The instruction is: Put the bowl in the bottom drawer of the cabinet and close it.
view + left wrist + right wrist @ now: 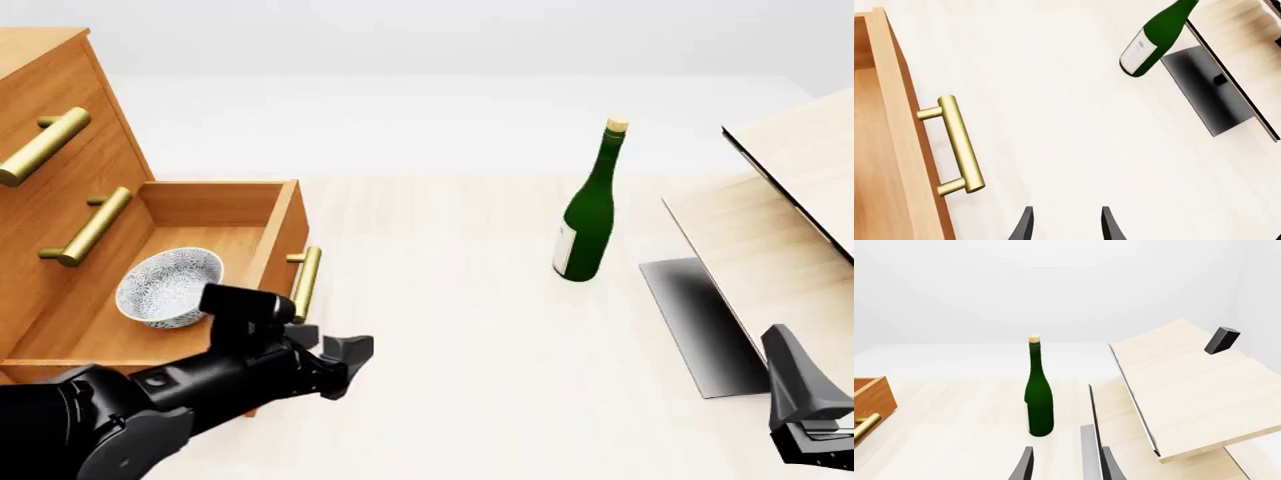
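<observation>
Front view is showing the small round white-grey speckled bowl (170, 287) sitting inside the pulled-out bottom drawer (160, 300) of the orange-brown wooden 3-drawer cabinet (60, 180), resting on the plain wooden floor of the box, toward 9 o'clock in the frame. So the placing part is looking done; the closing part is not, since the drawer is standing wide open with its brass bar handle (306, 283) facing the table.

Just at 5 o'clock of that handle, the left gripper (350, 362) is hovering above the pale table (454, 330), apart from the drawer front and holding nothing; in the left wrist view its 2 fingers are showing parted with bare table between them. I judge that the drawer front needs pushing in next.

Farther out, at 2 o'clock from the bowl, the tall green glass bottle (589, 210) is standing upright, well apart from the drawer. Beyond it, the pale wood slanted panels (787, 220) are sitting at 3 o'clock. The right gripper (811, 420) is idling at 5 o'clock, jaws parted and empty in its wrist view.
</observation>
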